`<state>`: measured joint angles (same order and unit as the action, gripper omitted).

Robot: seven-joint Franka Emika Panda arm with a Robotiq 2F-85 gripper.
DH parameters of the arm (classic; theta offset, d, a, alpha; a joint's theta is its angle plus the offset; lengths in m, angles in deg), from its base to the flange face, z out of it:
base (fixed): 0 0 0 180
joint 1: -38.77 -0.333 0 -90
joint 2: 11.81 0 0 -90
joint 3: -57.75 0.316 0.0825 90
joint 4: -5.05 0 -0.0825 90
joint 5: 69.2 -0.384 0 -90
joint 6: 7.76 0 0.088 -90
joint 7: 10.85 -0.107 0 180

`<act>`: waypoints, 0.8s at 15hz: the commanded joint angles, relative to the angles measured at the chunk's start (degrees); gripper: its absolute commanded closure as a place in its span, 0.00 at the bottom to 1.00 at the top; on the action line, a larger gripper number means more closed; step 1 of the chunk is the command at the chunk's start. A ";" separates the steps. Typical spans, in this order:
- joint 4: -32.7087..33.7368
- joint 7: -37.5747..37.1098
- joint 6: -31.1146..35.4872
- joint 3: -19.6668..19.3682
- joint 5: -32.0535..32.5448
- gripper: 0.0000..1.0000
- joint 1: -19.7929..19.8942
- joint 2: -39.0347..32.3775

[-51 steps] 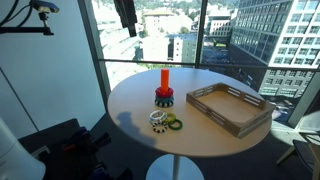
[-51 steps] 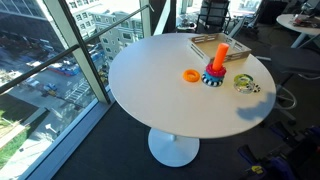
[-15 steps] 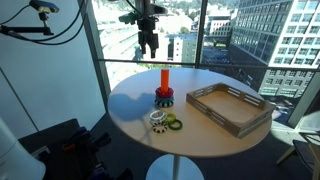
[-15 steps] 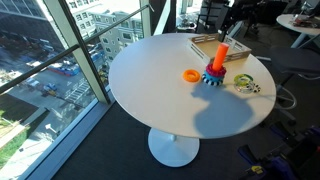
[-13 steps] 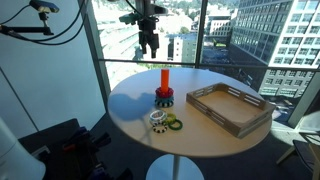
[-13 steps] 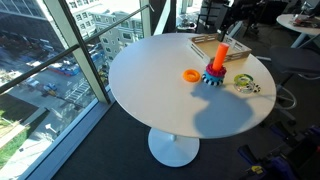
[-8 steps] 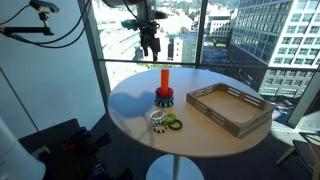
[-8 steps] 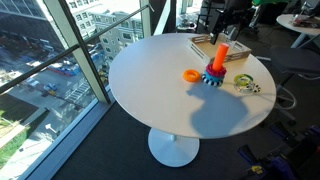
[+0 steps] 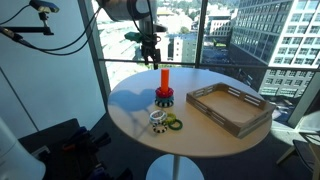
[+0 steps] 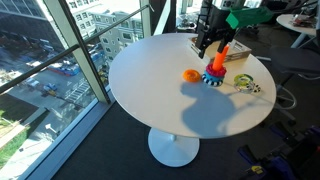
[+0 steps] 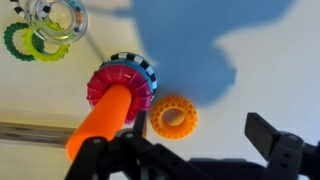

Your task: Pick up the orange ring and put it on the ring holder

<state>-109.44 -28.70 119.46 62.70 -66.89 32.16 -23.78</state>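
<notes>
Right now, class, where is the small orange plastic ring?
In an exterior view the small orange plastic ring lies flat on the round white table, just beside the upright orange peg.

Table (image 10: 150, 85) carries ring holder (image 9: 164, 84), orange ring (image 10: 190, 75), tray (image 9: 210, 113).

The round table (image 9: 125, 105) is seen in an exterior view from well back and a little above its top, facing the window wall (image 9: 185, 35), with the pincer (image 9: 150, 52) over the far part. In an exterior view (image 10: 150, 85) the same table is looked down on more steeply, along the glass, again with the pincer at the far side. The wrist view is aimed straight down from close behind the pincer. The ring holder (image 11: 110, 115) beside the pincer is shared by all three views.
</notes>
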 commanded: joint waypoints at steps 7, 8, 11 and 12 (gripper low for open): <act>9.07 -1.17 6.65 -2.13 1.66 0.00 -1.59 -12.72; 9.60 -0.63 6.91 -1.92 0.70 0.00 -1.44 -13.33; 10.52 -0.57 7.46 -1.79 -0.82 0.00 -1.73 -15.28; 11.04 -0.25 7.33 -1.70 -1.34 0.00 -1.76 -15.91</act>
<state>-101.24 -29.22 127.29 61.23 -66.44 30.98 -37.72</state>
